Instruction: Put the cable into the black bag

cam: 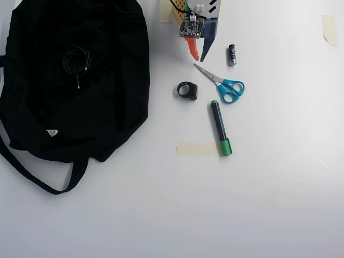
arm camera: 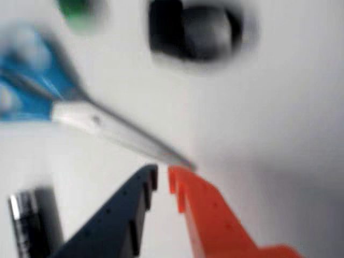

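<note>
Cable (cam: 76, 60) lies atop black bag (cam: 80, 107), desk's top-left; gripper (cam: 198, 56) empty, fingers slightly apart; next: retract

you see a black bag (cam: 107, 97) of soft matt cloth, the cable (cam: 75, 60) on it a thin, slightly glossy cord. the table (cam: 215, 215) looks smooth, matt white. the scissors (cam: 221, 83) pair bright metal blades with glossy blue plastic handles. the jaws look like matt plastic, one orange, one dark blue.
</note>
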